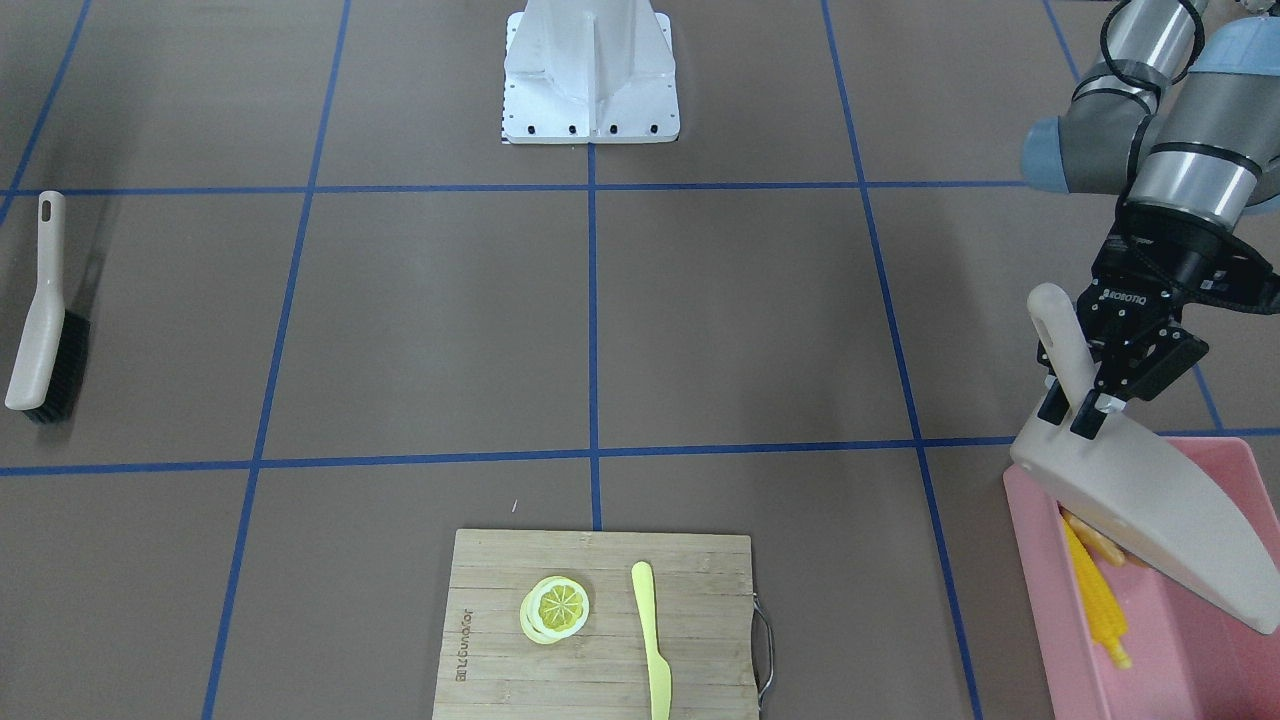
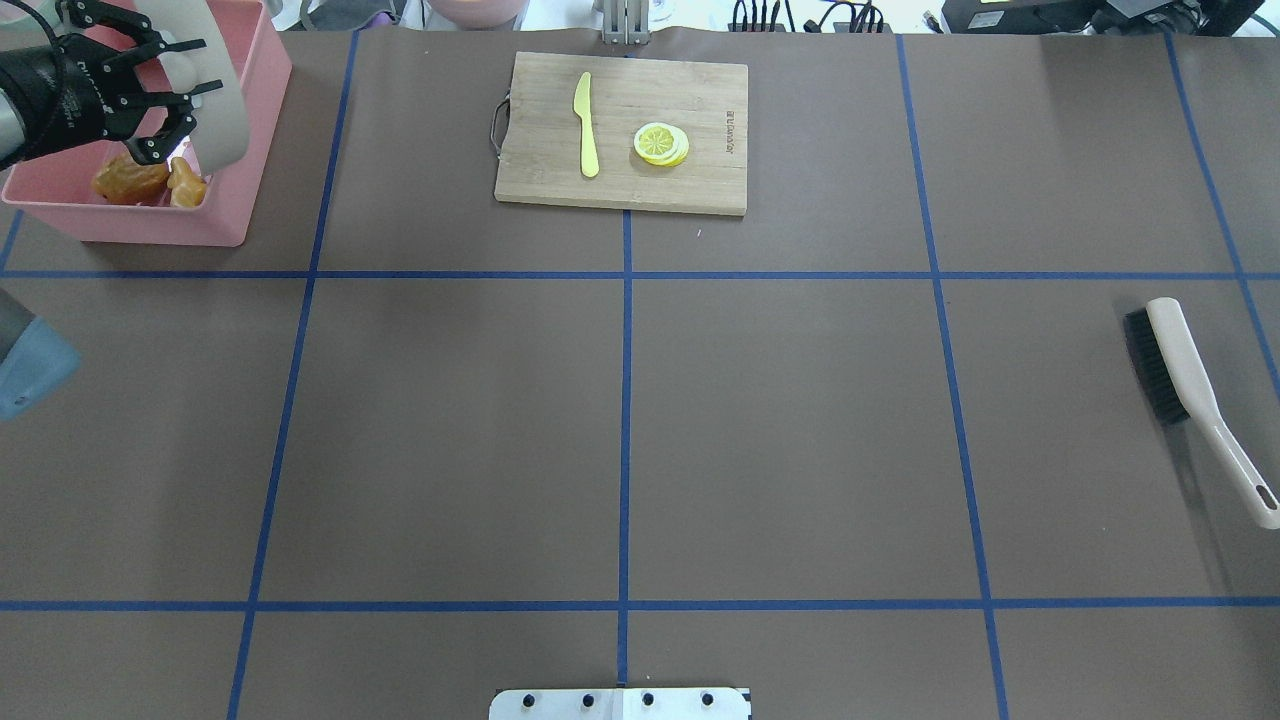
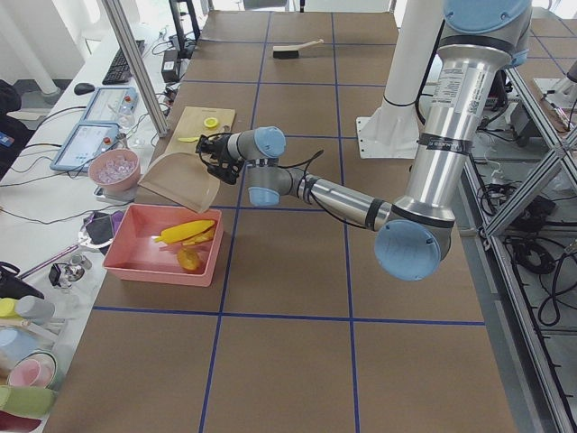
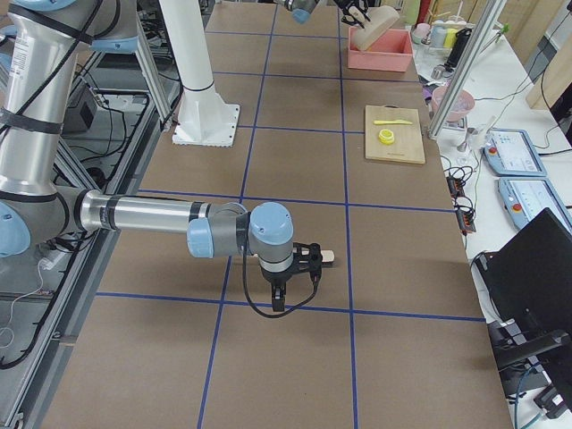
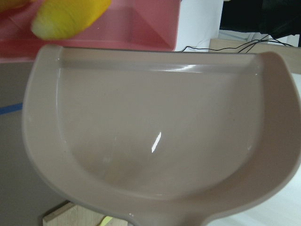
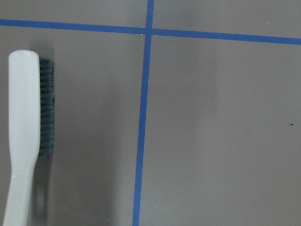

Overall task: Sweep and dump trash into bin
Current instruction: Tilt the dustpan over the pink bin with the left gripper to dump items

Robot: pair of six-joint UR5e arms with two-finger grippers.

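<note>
left tool (image 1: 1075,410) grips dustpan (image 1: 1150,510) tilted over bin (image 1: 1225,455) rim; right tool (image 4: 315,257): open and empty.

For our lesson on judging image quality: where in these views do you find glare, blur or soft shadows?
Left wrist view: bright glare streaks on the glossy inside of the dustpan, and the yellow corn cob at the top edge is blurred. Front-facing view: the brush throws a soft, diffuse shadow to its right. Right wrist view: brush and tape lines are in focus.
</note>
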